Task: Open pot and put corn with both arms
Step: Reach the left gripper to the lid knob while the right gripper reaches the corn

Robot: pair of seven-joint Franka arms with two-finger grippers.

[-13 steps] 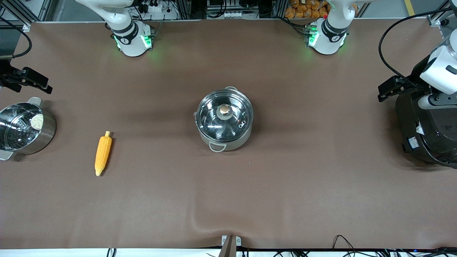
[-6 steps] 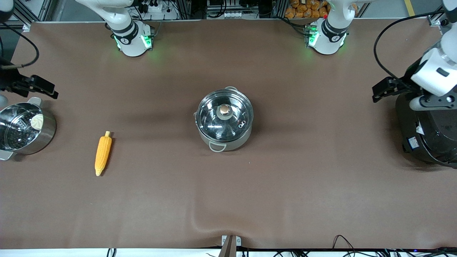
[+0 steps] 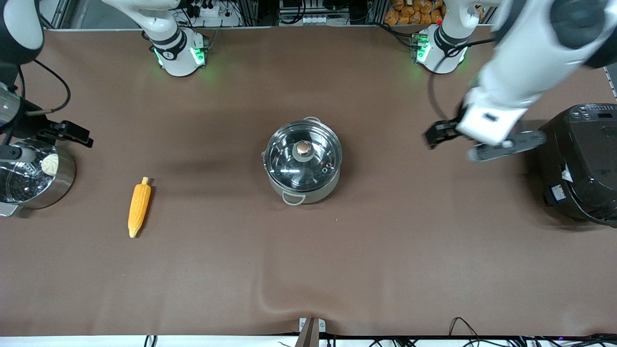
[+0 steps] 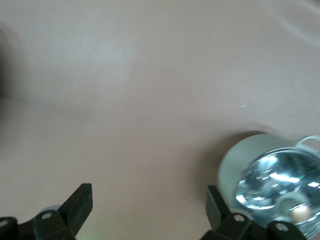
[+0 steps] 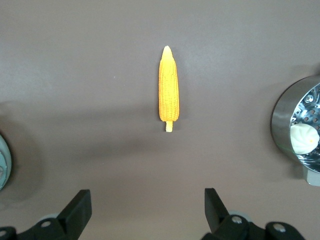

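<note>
The pale green pot (image 3: pixel 303 185) stands mid-table, its glass lid (image 3: pixel 289 161) on, with a round knob (image 3: pixel 302 147). It also shows in the left wrist view (image 4: pixel 235 165). The corn (image 3: pixel 139 207) lies on the table toward the right arm's end, stub end away from the front camera, and shows in the right wrist view (image 5: pixel 168 85). My left gripper (image 3: pixel 432 136) is open and empty in the air over bare table between the pot and the black cooker; it shows in its own view (image 4: pixel 148 202). My right gripper (image 3: pixel 83 137) is open and empty over the table beside the steamer pot, as its own view (image 5: pixel 147 207) shows.
A steel pot with a perforated insert (image 3: pixel 65 180) holding a white bun (image 3: pixel 49 164) stands at the right arm's end of the table. A big black cooker (image 3: pixel 583 164) stands at the left arm's end. Cables run along the table edge nearest the front camera.
My left arm has swung from over the black cooker toward the pot. My right gripper has shifted a little toward the corn. Pot and corn have not moved.
</note>
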